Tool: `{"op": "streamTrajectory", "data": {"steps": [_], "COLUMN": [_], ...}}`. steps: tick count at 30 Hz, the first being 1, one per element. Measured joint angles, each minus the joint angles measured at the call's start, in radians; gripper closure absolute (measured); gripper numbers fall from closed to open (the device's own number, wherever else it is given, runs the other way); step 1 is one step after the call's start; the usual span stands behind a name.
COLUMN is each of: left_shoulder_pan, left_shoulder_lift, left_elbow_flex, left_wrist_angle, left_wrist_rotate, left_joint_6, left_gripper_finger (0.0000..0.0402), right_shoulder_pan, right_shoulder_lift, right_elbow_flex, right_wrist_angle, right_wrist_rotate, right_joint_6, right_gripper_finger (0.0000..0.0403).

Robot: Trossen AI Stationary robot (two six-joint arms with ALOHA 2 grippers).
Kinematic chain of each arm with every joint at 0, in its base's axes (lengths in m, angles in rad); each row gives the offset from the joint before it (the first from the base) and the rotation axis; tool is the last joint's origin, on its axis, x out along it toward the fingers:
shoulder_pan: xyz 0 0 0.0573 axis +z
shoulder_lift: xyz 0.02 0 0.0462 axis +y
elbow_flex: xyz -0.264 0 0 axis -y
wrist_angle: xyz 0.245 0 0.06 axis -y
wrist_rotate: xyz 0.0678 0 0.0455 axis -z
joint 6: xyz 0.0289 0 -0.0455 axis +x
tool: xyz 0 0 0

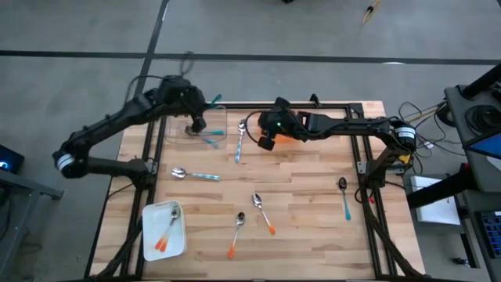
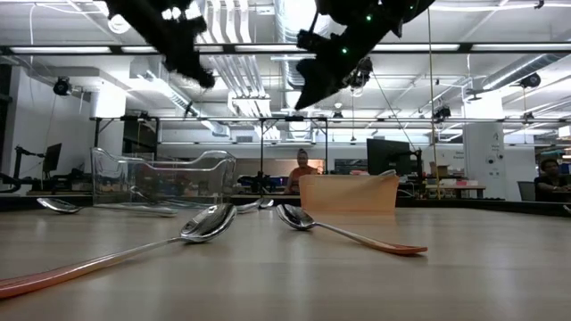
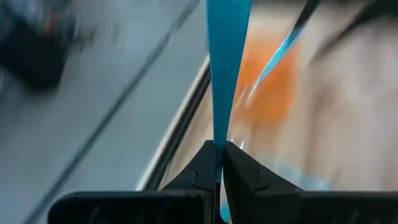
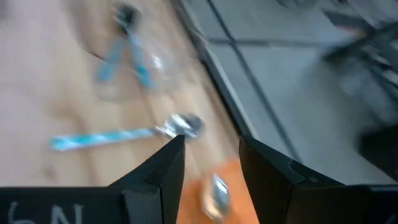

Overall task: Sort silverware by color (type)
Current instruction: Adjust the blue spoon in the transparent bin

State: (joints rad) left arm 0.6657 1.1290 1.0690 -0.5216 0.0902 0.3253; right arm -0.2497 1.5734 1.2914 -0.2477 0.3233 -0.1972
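Observation:
My left gripper (image 1: 205,106) hangs over the table's far left, above a clear container (image 1: 205,127) with blue-handled spoons in it. It is shut on a spoon's teal-blue handle (image 3: 227,74); the bowl is hidden. My right gripper (image 1: 266,135) stands open in the air over the far middle, beside an orange bin (image 1: 296,135) with a spoon (image 4: 217,193) in it. A light-blue-handled spoon (image 1: 239,142) lies flat on the table below it. Loose on the wood lie a blue-handled spoon (image 1: 194,175), a dark teal-handled one (image 1: 344,196) and two orange-handled ones (image 1: 262,211) (image 1: 237,233). My left gripper pinches the flat teal-blue handle (image 3: 219,144) between its two fingertips (image 3: 205,163). The handle runs on straight past the fingers, roughly in line with them, and its free end (image 1: 216,99) sticks out beyond the gripper. The spoon is lifted clear of the table and the container.
A white tray (image 1: 174,239) at the near left holds orange-handled spoons (image 1: 166,235). The table's black frame rail (image 1: 344,103) runs along the far edge. Bare wood lies between the loose spoons in the middle and near right.

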Motion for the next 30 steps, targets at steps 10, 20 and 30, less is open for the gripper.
{"op": "streamTrajectory", "data": {"steps": [10,20,30], "left_shoulder_pan": [-0.130,-0.303,-0.385], "left_shoulder_lift": [-0.145,-0.127,-0.024], "left_elbow_flex": [-0.189,-0.459,-0.510], "left_wrist_angle": [0.549,0.873,1.110], "left_wrist_rotate": [0.478,-0.128,-0.290], "left_joint_6": [-0.115,-0.100,-0.133], "left_gripper_finger": [0.0401,0.0402,0.0402], "right_shoulder_pan": [0.014,0.050,0.058], "right_shoulder_lift": [0.000,0.000,0.001], "right_elbow_flex": [-0.131,-0.265,-0.244], "right_wrist_angle": [0.515,0.929,0.987], "right_wrist_rotate": [-0.198,-0.192,-0.190], "right_joint_6": [0.009,0.065,0.075], "right_gripper_finger": [0.0259,0.0259,0.0259]}}
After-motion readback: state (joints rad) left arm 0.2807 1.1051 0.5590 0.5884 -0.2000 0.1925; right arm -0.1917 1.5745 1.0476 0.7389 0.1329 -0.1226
